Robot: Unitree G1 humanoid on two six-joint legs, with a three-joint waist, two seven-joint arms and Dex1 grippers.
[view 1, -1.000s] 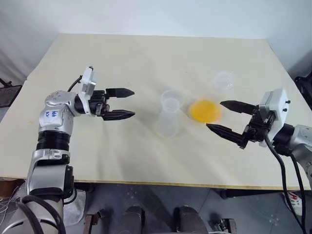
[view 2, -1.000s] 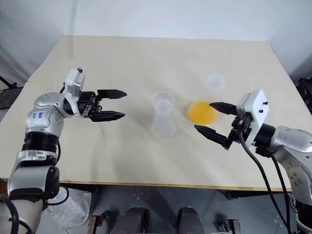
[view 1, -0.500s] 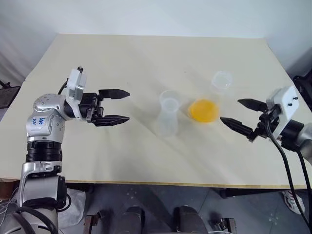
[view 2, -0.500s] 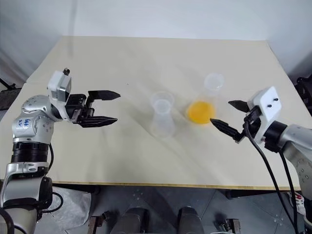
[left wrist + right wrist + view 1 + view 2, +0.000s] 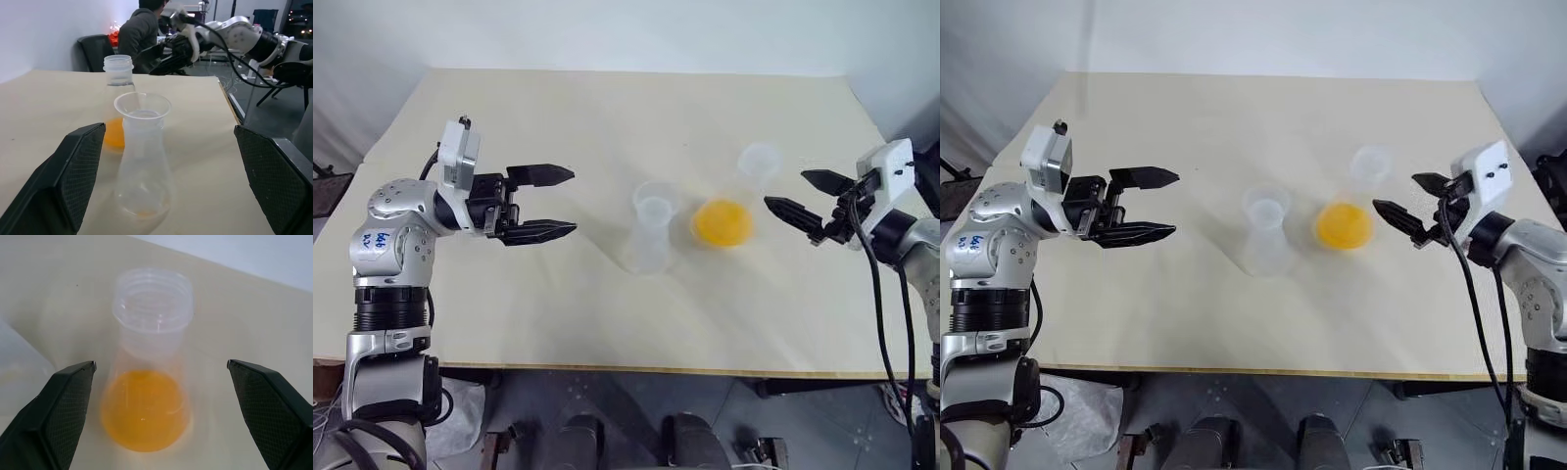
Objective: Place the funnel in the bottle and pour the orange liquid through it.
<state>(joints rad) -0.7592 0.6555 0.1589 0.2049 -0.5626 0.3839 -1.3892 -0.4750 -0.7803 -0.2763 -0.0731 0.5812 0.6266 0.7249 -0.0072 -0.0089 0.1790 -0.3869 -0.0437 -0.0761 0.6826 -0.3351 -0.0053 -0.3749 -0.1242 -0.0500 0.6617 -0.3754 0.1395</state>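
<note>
**Mia:** Where is the bottle?

**Ben:** The bottle (image 5: pixel 651 235) stands upright near the middle of the table (image 5: pixel 558 108). Nothing holds it. Its top opens out wide like a little cup. I cannot tell if that wide top is the funnel sitting in it or just the bottle's own rim. In the left wrist view there is a tiny bit of orange at the very bottom of it.

**Mia:** And the orange liquid?

**Ben:** The orange liquid (image 5: pixel 724 221) sits as a shallow pool in the round flask (image 5: pixel 759 162). That flask stands just beside the bottle, at about 3 o'clock from it. It is upright too, and its mouth is open.

**Mia:** What are the robot's grippers doing?

**Ben:** The left gripper (image 5: pixel 574 201) hangs above the table at 9 o'clock from the bottle, well apart from it. It points at the bottle. Its two black fingers are spread wide with nothing between them.

**Mia:** And the other one?

**Ben:** The right gripper (image 5: pixel 785 188) is at 3 o'clock from the flask, near it but not touching. Its fingers are spread wide too, and it holds nothing.

**Mia:** Anyone else there?

**Ben:** A person (image 5: pixel 139 34) sits past the far end of the table, in the left wrist view.
</note>
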